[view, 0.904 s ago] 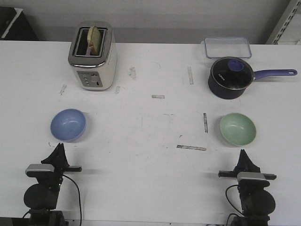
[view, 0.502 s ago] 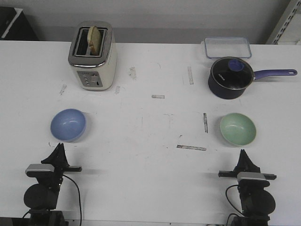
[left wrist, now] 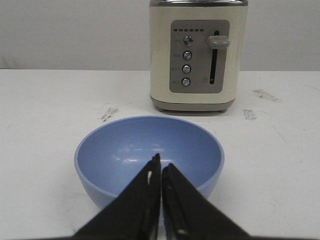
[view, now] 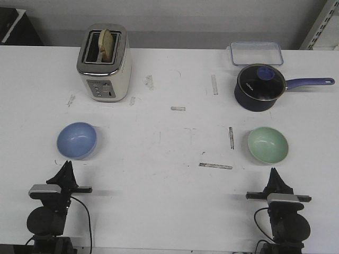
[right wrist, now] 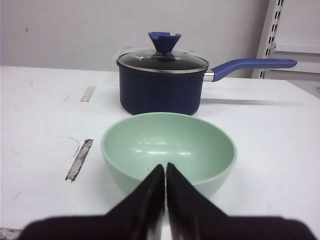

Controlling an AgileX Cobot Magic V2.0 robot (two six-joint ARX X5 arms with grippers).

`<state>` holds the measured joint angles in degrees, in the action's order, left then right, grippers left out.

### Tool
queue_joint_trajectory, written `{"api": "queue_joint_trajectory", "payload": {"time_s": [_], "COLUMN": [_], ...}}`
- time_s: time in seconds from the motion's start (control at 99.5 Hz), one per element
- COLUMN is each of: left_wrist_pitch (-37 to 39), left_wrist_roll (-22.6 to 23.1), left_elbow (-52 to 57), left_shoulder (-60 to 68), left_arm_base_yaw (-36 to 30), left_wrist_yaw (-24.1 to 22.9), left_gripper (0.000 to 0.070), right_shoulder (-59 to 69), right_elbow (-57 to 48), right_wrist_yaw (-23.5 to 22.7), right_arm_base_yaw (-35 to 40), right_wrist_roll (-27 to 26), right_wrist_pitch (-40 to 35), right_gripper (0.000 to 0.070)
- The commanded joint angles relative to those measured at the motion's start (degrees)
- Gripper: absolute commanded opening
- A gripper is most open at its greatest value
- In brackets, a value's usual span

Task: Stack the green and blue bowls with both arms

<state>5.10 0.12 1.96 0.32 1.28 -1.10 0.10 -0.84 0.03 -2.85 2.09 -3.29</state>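
The blue bowl (view: 77, 140) sits upright and empty on the left of the white table, also in the left wrist view (left wrist: 149, 152). The green bowl (view: 268, 144) sits upright and empty on the right, also in the right wrist view (right wrist: 169, 148). My left gripper (view: 66, 168) is shut and empty, just in front of the blue bowl and apart from it; the left wrist view shows it too (left wrist: 161, 162). My right gripper (view: 273, 173) is shut and empty, just in front of the green bowl; the right wrist view shows it too (right wrist: 166, 168).
A cream toaster (view: 103, 62) with a slice of bread stands at the back left. A dark navy lidded saucepan (view: 258, 86) with a purple handle stands behind the green bowl. A clear plastic box (view: 256, 53) lies behind the saucepan. Tape marks dot the table.
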Motion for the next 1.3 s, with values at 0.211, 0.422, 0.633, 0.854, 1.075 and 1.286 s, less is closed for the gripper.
{"api": "queue_joint_trajectory", "payload": {"time_s": [0.211, 0.422, 0.633, 0.854, 1.075, 1.286], "left_wrist_pitch": [0.6, 0.6, 0.5, 0.5, 0.5, 0.5], "left_wrist_roll": [0.3, 0.3, 0.3, 0.3, 0.3, 0.3], "left_elbow": [-1.2, -1.2, -1.2, -1.2, -1.2, -1.2], "left_shoulder": [-0.1, -0.1, -0.1, -0.1, -0.1, -0.1], "left_arm_base_yaw": [0.0, 0.0, 0.0, 0.0, 0.0, 0.0], "left_wrist_yaw": [0.3, 0.3, 0.3, 0.3, 0.3, 0.3], "left_gripper": [0.0001, 0.0001, 0.0001, 0.0001, 0.0001, 0.0001], "right_shoulder": [0.0, 0.3, 11.7, 33.3, 52.8, 65.4], "right_elbow": [0.1, -4.5, -22.8, -45.6, -59.6, -61.1], "right_wrist_yaw": [0.0, 0.4, 1.5, 1.4, 0.8, -2.2], "right_arm_base_yaw": [0.0, -0.1, -0.1, -0.1, -0.1, -2.9], "right_wrist_roll": [-3.8, -4.2, -2.3, -2.3, -1.9, 1.9], "right_wrist_pitch": [3.0, 10.0, 2.9, -13.3, -28.3, -33.2], "right_gripper": [0.0001, 0.0001, 0.0001, 0.0015, 0.0307, 0.0516]}}
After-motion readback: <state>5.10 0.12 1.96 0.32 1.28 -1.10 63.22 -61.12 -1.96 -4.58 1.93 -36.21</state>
